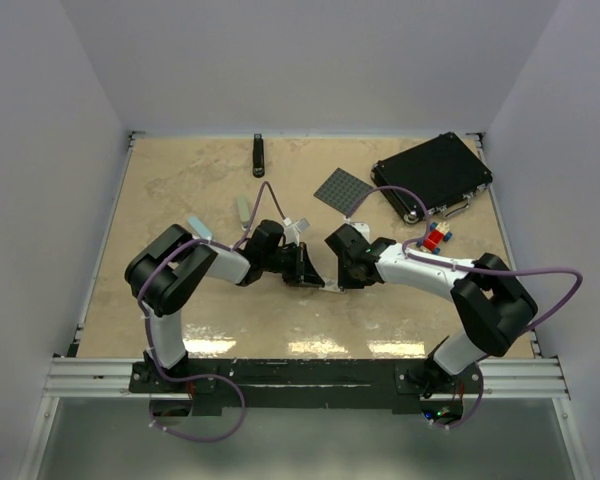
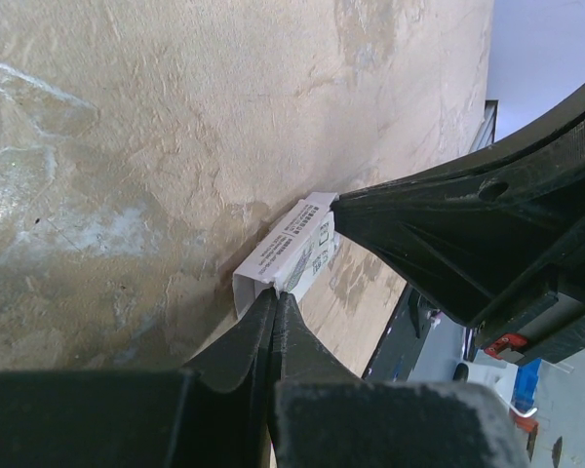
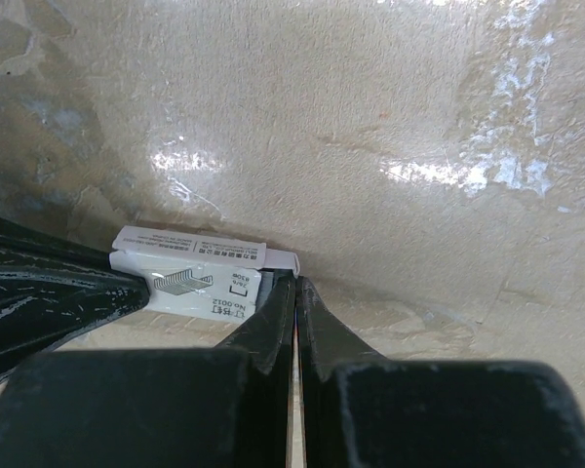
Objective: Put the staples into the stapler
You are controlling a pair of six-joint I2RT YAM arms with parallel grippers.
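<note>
The staples are a tiny white printed box (image 2: 297,249), held low over the table between both grippers. It also shows in the right wrist view (image 3: 190,273) and as a white sliver in the top view (image 1: 329,288). My left gripper (image 2: 275,297) is shut on one end of the box. My right gripper (image 3: 295,283) is shut on the opposite end, where a white flap and a grey-blue edge show. The grey-green stapler (image 1: 244,208) and its pale blue part (image 1: 198,228) lie on the table to the left, apart from both grippers.
A slim black stapler (image 1: 259,155) lies at the back. A dark grey baseplate (image 1: 338,188) and a black case (image 1: 435,175) sit at the back right. Red-and-blue toy bricks (image 1: 438,238) lie by the right arm. White walls enclose the table.
</note>
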